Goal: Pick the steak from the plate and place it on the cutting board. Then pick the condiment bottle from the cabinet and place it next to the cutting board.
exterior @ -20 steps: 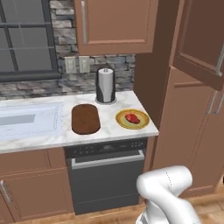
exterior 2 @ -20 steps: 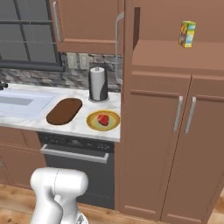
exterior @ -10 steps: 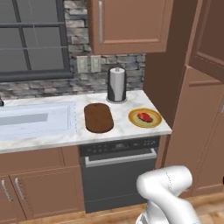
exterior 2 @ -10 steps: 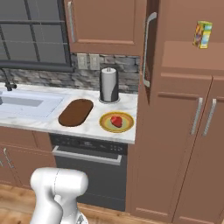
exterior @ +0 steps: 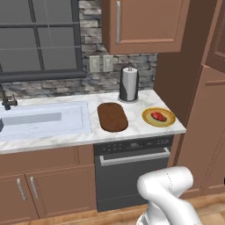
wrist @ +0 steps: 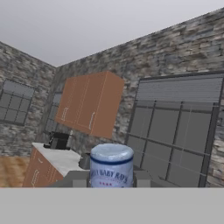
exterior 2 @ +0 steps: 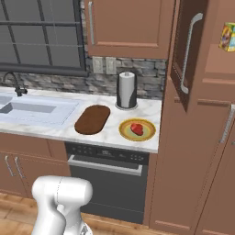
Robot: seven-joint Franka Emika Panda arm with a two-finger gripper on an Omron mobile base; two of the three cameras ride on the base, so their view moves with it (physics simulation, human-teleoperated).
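presently, items in order from left to right:

- sink (exterior: 44,118): sunk into the pale worktop (exterior: 136,130), far left, under the window. no part in the task.
- cutting board (exterior: 112,117): dark oval, flat on the worktop just right of the sink. nothing lies on it.
- paper towel roll (exterior: 129,84): upright behind the board, against the stone wall.
- plate (exterior: 169,120): yellow rim, on the worktop right of the board, near it but apart.
- steak (exterior: 158,116): small red piece resting on the plate's centre. not yet moved.
- cabinet (exterior 2: 197,160): tall, brown, at the worktop's right end. its upper door (exterior 2: 188,50) stands open.
- yellow box (exterior 2: 227,36): on the upper cabinet shelf, far right.
- arm (exterior: 167,193): folded low in front of the oven, well short of the worktop.
- pincer (wrist: 111,180): drawn in narrow, a finger on each side of the condiment bottle (wrist: 111,162), which stands upright between them, cap up, label facing the hand camera. by the look of it, the bottle is gripped.

step in hand, as judged: the bottle half of the task is under way, with the steak half undone.

next move calls for: lifting the folded arm to the worktop, setting the bottle upright on bare marble beside the board, clear of the plate and towel roll, then opening up and going for the steak.
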